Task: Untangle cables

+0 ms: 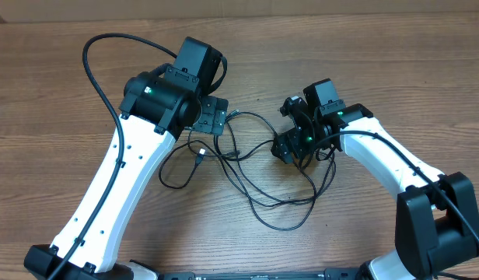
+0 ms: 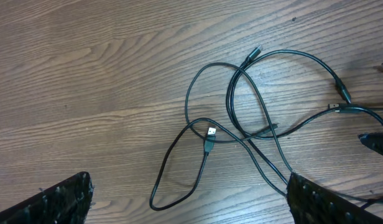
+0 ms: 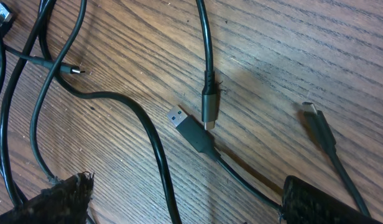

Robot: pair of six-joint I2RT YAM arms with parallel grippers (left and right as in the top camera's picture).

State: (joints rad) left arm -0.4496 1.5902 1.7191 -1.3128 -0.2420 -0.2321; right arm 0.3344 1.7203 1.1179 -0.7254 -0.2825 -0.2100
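while the white left arm [image 1: 115, 187] and the white right arm [image 1: 383, 159] are reaching out from the near edge of the brown wood-grain table [image 1: 53, 155], the thin black cables [image 1: 247, 167] are lying loose on the wood between them. nearest the arm bases, one wide loop [image 1: 282, 222] is curving flat on the surface. beyond it, several strands are crossing one another at the middle of the tangle, and a smaller loop [image 1: 173, 175] is trailing out just beside the left arm.

the left gripper [image 2: 185, 186] is hovering over the left part of the tangle with its jaws standing fully apart, gripping nothing. in the left wrist view, a strand is bending into a narrow loop between its black ribbed fingers [image 2: 61, 199] and ending in a black usb plug [image 2: 210, 132]. farther out, two larger loops are overlapping, and a slim plug [image 2: 253, 53] is lying at their far side.

the right gripper [image 3: 185, 193] is standing over the right end of the tangle, jaws spread wide, holding nothing. in the right wrist view, a cable is running along the wood beside its right finger [image 3: 316, 202] and ending in a flat black usb-a plug [image 3: 186, 127]. just beside that, a grey-collared plug [image 3: 209, 107] is lying; a third plug [image 3: 317, 121] is lying apart to the right, and a small thin-tipped plug [image 3: 70, 70] is lying farther off at the left.
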